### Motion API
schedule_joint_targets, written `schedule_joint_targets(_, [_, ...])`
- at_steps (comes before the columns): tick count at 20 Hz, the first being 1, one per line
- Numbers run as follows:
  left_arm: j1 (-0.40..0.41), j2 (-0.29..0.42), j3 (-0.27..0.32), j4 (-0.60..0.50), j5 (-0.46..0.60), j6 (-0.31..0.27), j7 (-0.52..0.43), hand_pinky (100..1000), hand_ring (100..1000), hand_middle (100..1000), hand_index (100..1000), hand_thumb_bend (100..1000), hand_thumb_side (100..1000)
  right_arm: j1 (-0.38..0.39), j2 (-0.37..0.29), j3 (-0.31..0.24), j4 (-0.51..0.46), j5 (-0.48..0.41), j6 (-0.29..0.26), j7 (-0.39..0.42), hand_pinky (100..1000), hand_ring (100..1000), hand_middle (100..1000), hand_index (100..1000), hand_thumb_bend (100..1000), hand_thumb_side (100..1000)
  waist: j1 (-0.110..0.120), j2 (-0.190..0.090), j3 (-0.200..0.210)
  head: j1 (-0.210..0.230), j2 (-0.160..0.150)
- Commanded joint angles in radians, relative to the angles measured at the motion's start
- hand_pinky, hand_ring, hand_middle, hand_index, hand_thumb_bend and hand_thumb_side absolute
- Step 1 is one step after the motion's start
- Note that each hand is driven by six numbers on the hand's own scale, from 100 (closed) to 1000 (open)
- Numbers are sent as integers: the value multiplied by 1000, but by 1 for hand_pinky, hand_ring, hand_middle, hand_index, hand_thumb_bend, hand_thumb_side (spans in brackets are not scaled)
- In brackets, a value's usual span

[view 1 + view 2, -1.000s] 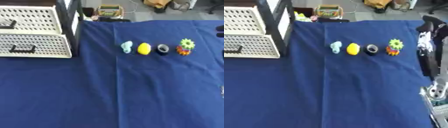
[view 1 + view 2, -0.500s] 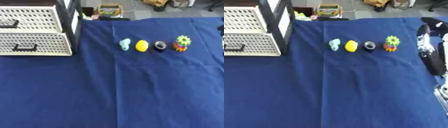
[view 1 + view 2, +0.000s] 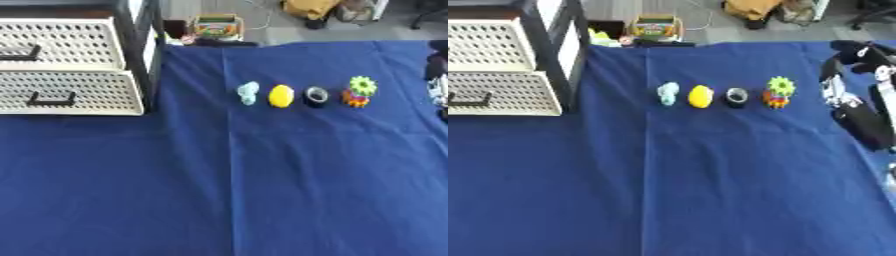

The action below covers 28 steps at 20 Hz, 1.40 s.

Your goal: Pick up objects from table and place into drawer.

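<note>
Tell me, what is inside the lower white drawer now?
The lower white drawer shows only its perforated front and black handle. Its inside is hidden from both views, so any contents cannot be seen.

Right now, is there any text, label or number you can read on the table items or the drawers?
None can be read.
Colourful box beyond the table's far edge: has printing, too blurred to read.
Black ring, yellow object, drawer fronts: no visible lettering.

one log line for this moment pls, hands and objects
right hand: raised at table's right edge, holding nothing | left hand: not in view | four small objects: in a row on blue cloth | drawer: shut
</note>
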Motion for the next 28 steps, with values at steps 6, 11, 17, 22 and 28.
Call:
schedule_joint_targets(6, [-83, 159, -2, -19, -151, 88, -307, 632, 488, 574, 955, 100, 584, 0, -109, 4, -16, 9, 10, 55, 698, 747, 686, 858, 100, 1000, -2, -26, -3, 18, -32])
schedule_joint_targets(11, [-132, 179, 9, -19, -152, 105, -470, 630, 490, 575, 956, 100, 590, 0, -121, 5, -16, 9, 14, 63, 698, 747, 686, 858, 100, 1000, 0, -25, -2, 18, -45])
schedule_joint_targets(17, [-206, 233, -52, -19, -153, 109, -547, 565, 436, 499, 988, 100, 684, -30, -153, 28, -16, 10, 20, 97, 700, 748, 693, 858, 100, 1000, 7, -21, -4, 88, -59])
schedule_joint_targets(22, [-254, 254, -84, -18, -163, 109, -619, 356, 191, 352, 975, 100, 766, -35, -157, 30, -16, 11, 24, 102, 699, 747, 690, 854, 100, 1000, 8, -21, 1, 88, -65])
schedule_joint_targets(28, [-331, 247, -118, 27, -139, 67, -706, 100, 100, 100, 935, 100, 733, -40, -156, 31, -16, 5, 31, 104, 697, 746, 685, 852, 100, 1000, 9, -21, 9, 78, -75])
